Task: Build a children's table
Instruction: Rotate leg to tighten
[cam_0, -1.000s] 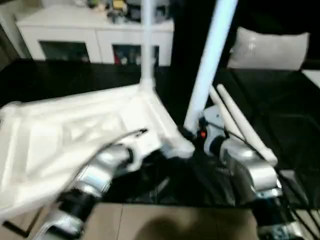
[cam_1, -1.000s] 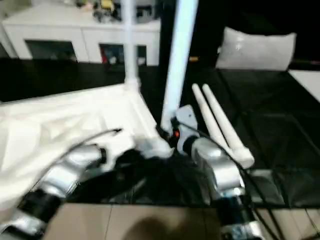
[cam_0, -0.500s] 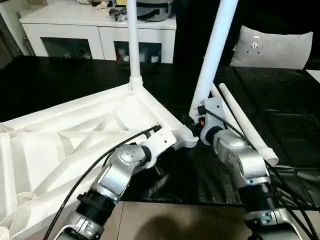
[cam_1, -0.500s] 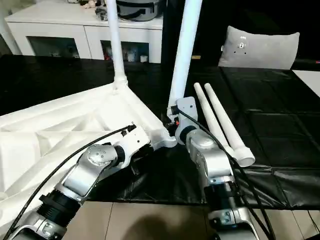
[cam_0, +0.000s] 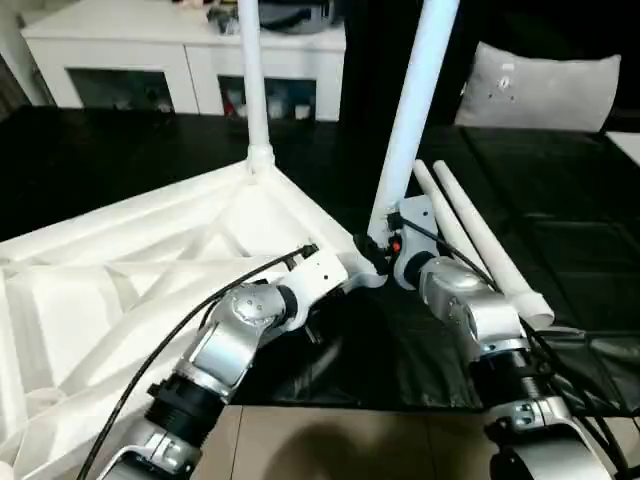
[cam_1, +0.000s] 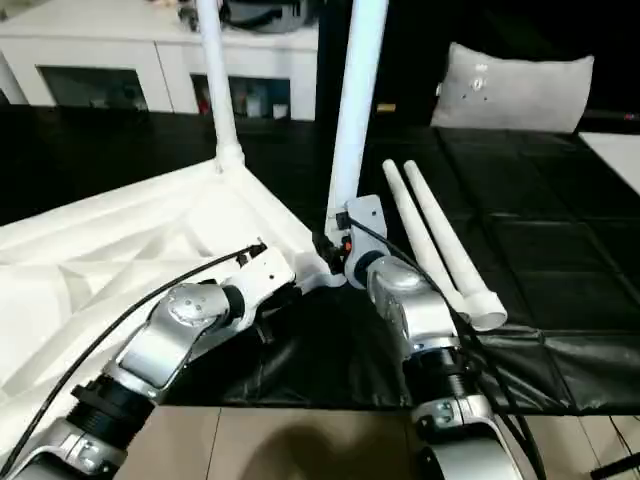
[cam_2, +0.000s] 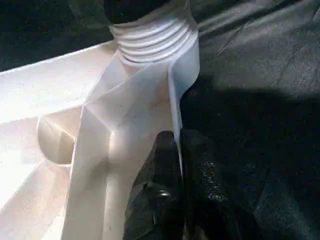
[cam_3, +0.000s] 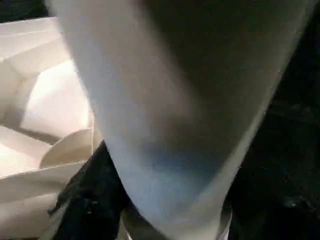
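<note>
Pinching tabletop rim, left gripper; head views hide this.

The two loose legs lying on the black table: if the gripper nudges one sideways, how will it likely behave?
The two loose legs are round and smooth, so one would probably roll. Being tapered, it would likely curve rather than run straight. They lie side by side on the black table, so pushing one may shift the other. Plastic and likely hollow, they are probably light.

Black work table — tabletop, apparently two legs
</note>
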